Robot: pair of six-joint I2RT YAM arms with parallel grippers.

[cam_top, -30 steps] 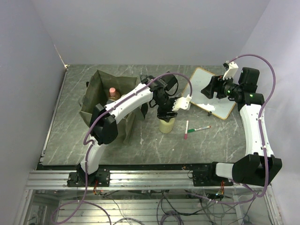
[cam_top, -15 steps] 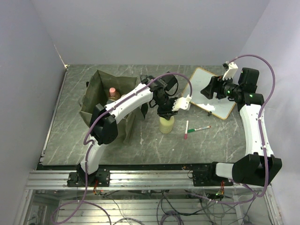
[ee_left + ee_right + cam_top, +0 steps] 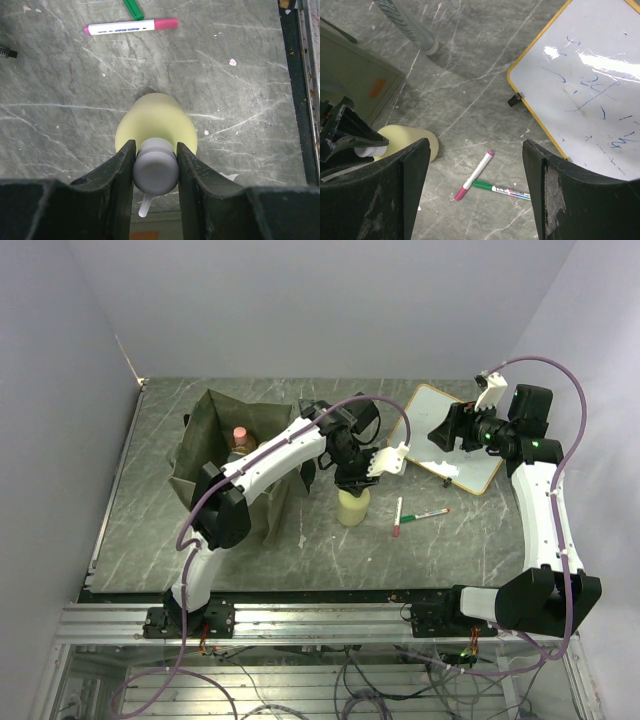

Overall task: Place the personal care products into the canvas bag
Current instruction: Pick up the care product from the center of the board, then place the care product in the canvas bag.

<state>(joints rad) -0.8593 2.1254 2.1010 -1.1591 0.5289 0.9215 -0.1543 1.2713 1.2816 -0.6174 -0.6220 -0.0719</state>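
My left gripper [image 3: 156,147] pinches just the round cap of the yellow bottle [image 3: 155,117] standing near the canvas bag [image 3: 215,435], so it might slip when I lift, while my right gripper [image 3: 476,150] waits with jaws apart

The table [image 3: 240,75] looks like grey veined stone, matt and scuffed; the pale yellow bottle [image 3: 156,122] is smooth matt plastic, its grey cap [image 3: 155,172] likewise; the canvas bag [image 3: 200,440] is stiff olive cloth; the whiteboard [image 3: 590,85] has a glossy face.
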